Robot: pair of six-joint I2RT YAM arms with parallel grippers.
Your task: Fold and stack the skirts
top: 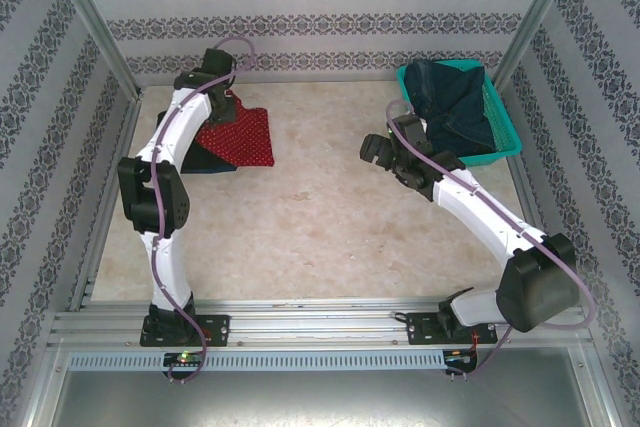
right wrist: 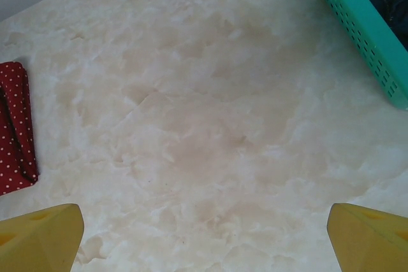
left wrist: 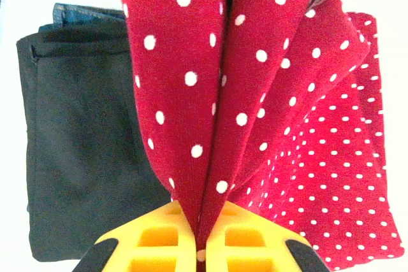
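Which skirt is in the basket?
The dark blue denim skirt, bunched in the teal basket at far right. The red dotted skirt is held up by the left gripper, partly over the black skirt at far left.

Patterned walls (top: pixel 320 7), pale marble tabletop (top: pixel 330 217)

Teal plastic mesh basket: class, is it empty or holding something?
Holding something: bunched dark blue denim cloth lies inside the teal plastic mesh basket, covering most of its floor.
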